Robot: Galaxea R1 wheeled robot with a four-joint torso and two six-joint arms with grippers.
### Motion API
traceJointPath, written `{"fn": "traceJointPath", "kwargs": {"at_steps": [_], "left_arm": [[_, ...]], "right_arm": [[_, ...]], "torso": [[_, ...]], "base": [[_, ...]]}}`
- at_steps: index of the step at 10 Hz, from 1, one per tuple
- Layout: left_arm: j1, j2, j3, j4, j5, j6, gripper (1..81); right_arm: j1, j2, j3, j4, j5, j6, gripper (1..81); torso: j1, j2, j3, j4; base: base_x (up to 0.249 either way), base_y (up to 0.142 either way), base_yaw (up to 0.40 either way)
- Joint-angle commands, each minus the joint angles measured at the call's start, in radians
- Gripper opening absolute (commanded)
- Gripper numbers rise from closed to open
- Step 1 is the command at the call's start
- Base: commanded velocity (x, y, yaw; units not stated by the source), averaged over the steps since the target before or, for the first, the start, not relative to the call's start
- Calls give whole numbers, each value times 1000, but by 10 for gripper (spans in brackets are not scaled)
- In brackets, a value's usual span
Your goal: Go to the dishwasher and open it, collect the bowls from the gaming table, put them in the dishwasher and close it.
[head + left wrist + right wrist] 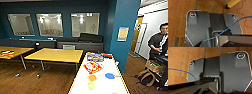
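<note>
Looking down from the head view, a room with dark blue walls spreads out over a wood floor (pixel 50 80). At far left stands a yellow table (pixel 12 52) with small items on it, and next to it a second yellow table (pixel 56 55), bare. Right of these, the white gaming table (pixel 102 87) runs toward the camera. At its far end lie a flat box (pixel 95 57) and a red item (pixel 107 55), then a red and white packet (pixel 93 67). Nearer sit the bowls: an orange bowl (pixel 92 78), a green bowl (pixel 91 86) just below it, a blue bowl (pixel 110 75) to their right, and a sliver of yellow bowl (pixel 114 93) at the picture's lower edge. All are apart from one another. A blue pillar (pixel 123 32) with a poster (pixel 123 33) rises behind the table. At far right a person (pixel 160 42) stands by a doorway, with a bag (pixel 145 76) on the floor nearby.

The wrist views add what the head view lacks: close floor boards beneath each arm. The left wrist view also shows a blue cable (pixel 228 28), a thin dark cord (pixel 241 11) and a yellow table leg (pixel 232 3). The right wrist view shows a blue cable (pixel 180 70). Whether either claw is apart or together, I cannot tell.
</note>
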Motion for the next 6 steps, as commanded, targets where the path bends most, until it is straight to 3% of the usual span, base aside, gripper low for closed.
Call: {"fn": "traceJointPath", "kwargs": {"at_steps": [1,6], "left_arm": [[-45,-3,4,0,42,2,811],[-45,-3,4,0,42,2,811]], "right_arm": [[46,4,7,-1,-40,-2,811],[48,4,7,6,-40,4,811]], "torso": [[1,0,0,0],[1,0,0,0]], "base": [[0,117,0],[0,0,0]]}}
